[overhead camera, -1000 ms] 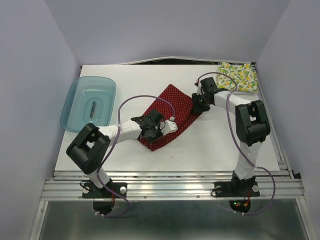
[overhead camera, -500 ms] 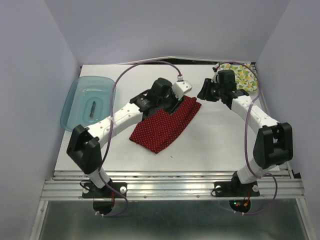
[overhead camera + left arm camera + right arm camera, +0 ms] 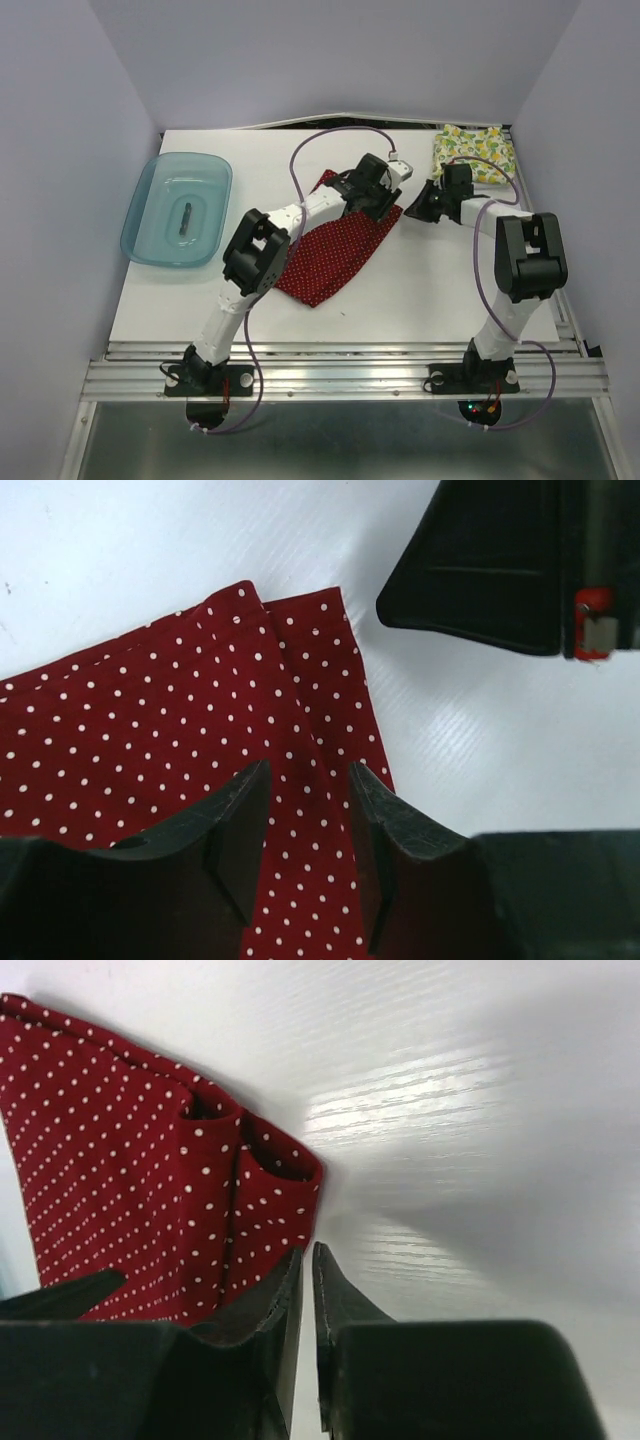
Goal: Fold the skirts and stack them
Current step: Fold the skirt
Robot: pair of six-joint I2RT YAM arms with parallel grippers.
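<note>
The dark red polka-dot skirt [image 3: 335, 250] lies folded on the white table [image 3: 440, 290]. My left gripper [image 3: 378, 204] hovers over its far right corner, jaws open. In the left wrist view the dotted cloth [image 3: 150, 730] lies flat under the gripper [image 3: 307, 772], not pinched. My right gripper [image 3: 413, 209] is shut and empty, low on the table just right of that corner. In the right wrist view the gripper [image 3: 308, 1250] points at the skirt's folded edge [image 3: 150, 1160]. The cream fruit-print skirt [image 3: 475, 152] lies folded at the far right corner.
A translucent blue tray [image 3: 150, 235] holding a small dark object [image 3: 186, 218] stands at the left edge. The right gripper's black body [image 3: 490, 570] shows close in the left wrist view. Grey walls close in on three sides.
The red skirt was folded over itself from the near end. My left gripper then moved right to the skirt's far right corner. My right gripper came down beside that corner.
</note>
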